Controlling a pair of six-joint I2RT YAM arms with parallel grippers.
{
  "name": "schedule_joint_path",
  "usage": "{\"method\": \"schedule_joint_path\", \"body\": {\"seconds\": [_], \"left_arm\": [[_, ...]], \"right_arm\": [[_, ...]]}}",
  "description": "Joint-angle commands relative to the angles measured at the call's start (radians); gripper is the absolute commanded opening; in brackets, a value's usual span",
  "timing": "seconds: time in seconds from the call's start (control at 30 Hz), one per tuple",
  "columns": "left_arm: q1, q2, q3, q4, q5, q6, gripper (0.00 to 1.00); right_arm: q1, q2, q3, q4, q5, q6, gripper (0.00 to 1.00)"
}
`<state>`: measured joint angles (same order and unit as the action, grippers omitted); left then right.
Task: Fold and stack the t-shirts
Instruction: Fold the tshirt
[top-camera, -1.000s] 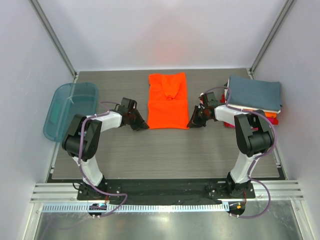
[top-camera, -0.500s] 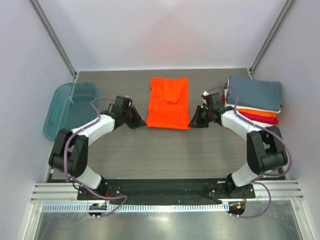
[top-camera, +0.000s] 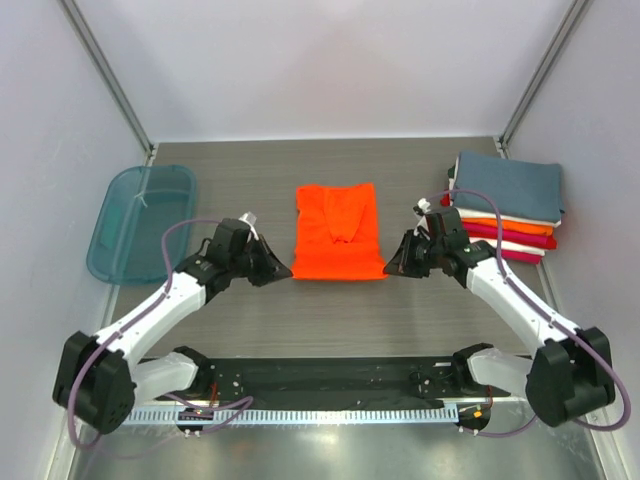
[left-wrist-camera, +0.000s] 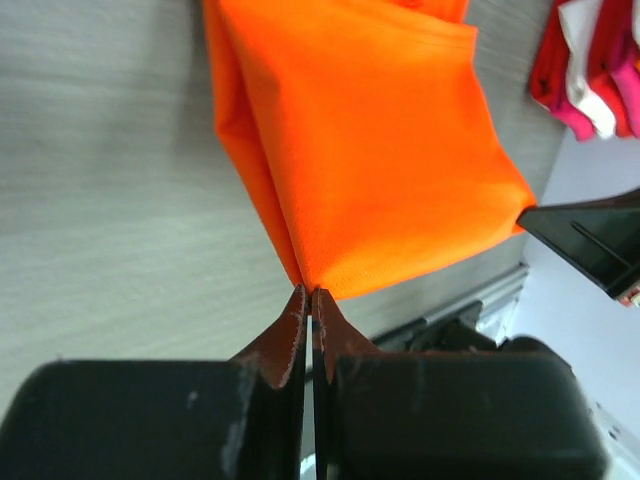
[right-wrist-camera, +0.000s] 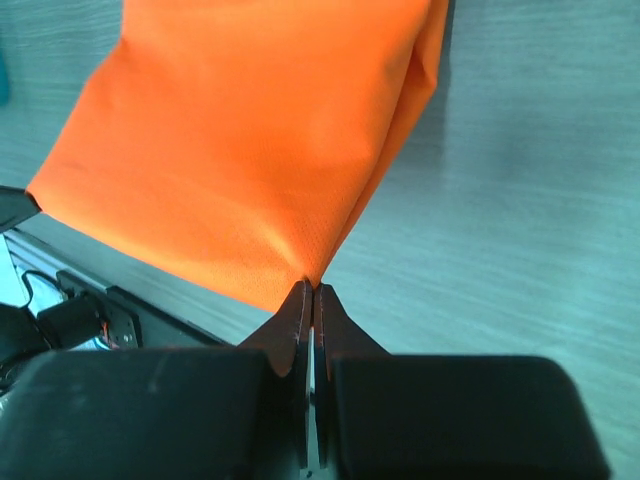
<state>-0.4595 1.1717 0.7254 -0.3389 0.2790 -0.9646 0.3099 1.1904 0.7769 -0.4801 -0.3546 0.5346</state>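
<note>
A bright orange t-shirt (top-camera: 338, 230), folded into a rough square, lies mid-table. My left gripper (top-camera: 282, 271) is shut on its near left corner, seen in the left wrist view (left-wrist-camera: 310, 290) with the orange cloth (left-wrist-camera: 370, 150) stretching away. My right gripper (top-camera: 392, 268) is shut on its near right corner, seen in the right wrist view (right-wrist-camera: 311, 286) with the cloth (right-wrist-camera: 260, 130) hanging taut. A stack of folded t-shirts (top-camera: 508, 203) with a slate blue-grey one on top, then orange, crimson and white, sits at the right.
A translucent teal plastic tub (top-camera: 140, 220) stands at the left edge of the table. The grey wood-grain table (top-camera: 330, 310) has metal rails (top-camera: 330, 385) along its near edge. White walls enclose the cell.
Both arms have pulled back toward the near edge, dragging the orange shirt's near edge with them. The shirt now lies closer to me, and both grippers are higher.
</note>
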Motion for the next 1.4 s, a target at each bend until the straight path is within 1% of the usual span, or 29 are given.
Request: {"method": "schedule_joint_path", "body": {"seconds": [0.0,0.13,0.27,0.43,0.57,0.6,0.7,0.93,1.17,1.37], "left_arm": [[-0.051,-0.104,-0.046,-0.045,-0.02,-0.054,0.0],[-0.102,-0.202,-0.098,-0.048,-0.038,-0.118,0.0],[-0.126,-0.296,-0.115,-0.06,-0.046,-0.16,0.0],[-0.126,-0.3,-0.078,-0.083,-0.063,-0.172,0.0],[-0.125,-0.256,0.015,-0.127,-0.09,-0.132,0.0],[-0.123,-0.248,0.032,-0.137,-0.115,-0.123,0.0],[-0.102,-0.201,0.084,-0.155,-0.123,-0.097,0.0],[-0.012,-0.089,0.183,-0.16,-0.09,-0.04,0.0],[0.088,0.077,0.279,-0.112,-0.023,-0.002,0.0],[0.128,0.204,0.364,-0.074,0.014,0.015,0.0]], "right_arm": [[0.008,-0.092,-0.021,-0.07,0.005,0.024,0.01],[0.011,-0.195,-0.05,-0.113,0.011,0.036,0.01],[0.009,-0.242,-0.048,-0.155,0.04,0.034,0.01],[0.011,-0.206,-0.008,-0.16,0.094,0.015,0.01],[0.009,-0.126,0.071,-0.16,0.14,-0.011,0.01],[0.009,-0.091,0.111,-0.158,0.15,-0.016,0.01],[0.009,-0.032,0.195,-0.157,0.175,-0.028,0.01],[0.005,0.159,0.354,-0.152,0.207,-0.05,0.01],[-0.009,0.334,0.482,-0.135,0.215,-0.062,0.01],[-0.022,0.44,0.578,-0.118,0.229,-0.07,0.01]]}}
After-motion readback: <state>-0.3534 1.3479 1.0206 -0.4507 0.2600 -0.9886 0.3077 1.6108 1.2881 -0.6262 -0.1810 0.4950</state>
